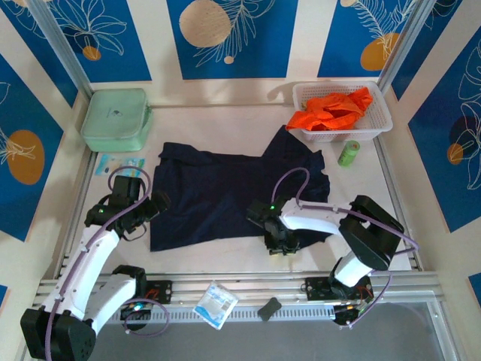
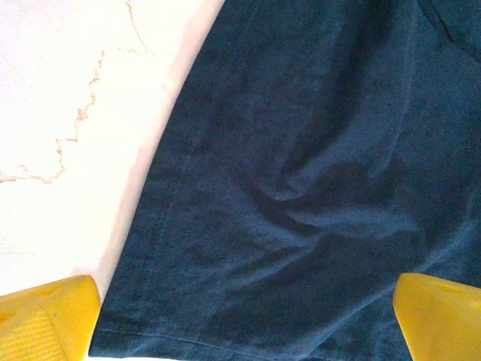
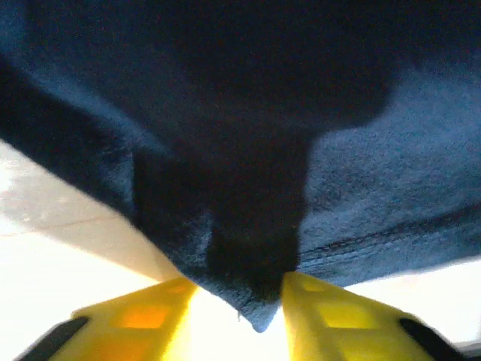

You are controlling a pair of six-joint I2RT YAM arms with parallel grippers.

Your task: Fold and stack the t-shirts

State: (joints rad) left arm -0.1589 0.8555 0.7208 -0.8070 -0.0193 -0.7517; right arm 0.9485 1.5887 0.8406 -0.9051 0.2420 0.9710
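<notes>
R gripper (image 3: 242, 301) is closing on a tiny bit of shirt (image 3: 376, 188); if you tug hard it slips. L gripper (image 2: 244, 320) hangs open above it.

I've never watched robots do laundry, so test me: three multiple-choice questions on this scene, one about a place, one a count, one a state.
1. Where is the orange t-shirt? A on the floor; B in the white basket; C hanging on the wall.
2. How many shirts lie spread on the table? A none; B one; C three.
3. What is the right gripper doing? A closing on the hem of the navy t-shirt; B gaping open in the air; C holding a cup.
Answers: B, it is bunched in the basket at back right; B, just the navy one is laid out; A, cloth lies between its yellow fingers.
</notes>
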